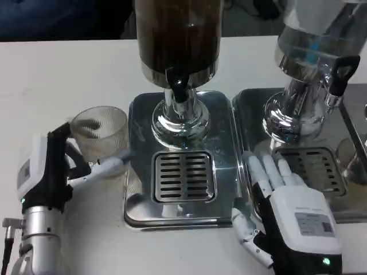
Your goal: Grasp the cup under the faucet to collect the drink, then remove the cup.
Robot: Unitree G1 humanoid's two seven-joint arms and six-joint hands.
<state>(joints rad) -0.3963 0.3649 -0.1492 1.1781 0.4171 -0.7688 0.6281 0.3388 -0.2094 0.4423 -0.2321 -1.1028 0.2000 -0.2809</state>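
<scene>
I'm closing my left hand (57,166) around the ribbed glass cup (100,134), left of the drip tray (183,177); empty, light, slippery, gripping mid-wall. Right hand (287,212) is resting open.

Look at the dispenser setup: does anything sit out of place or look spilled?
The cup stands on the table left of the drip tray, not under the faucet. The left robot hand touches it. No spill shows.
</scene>
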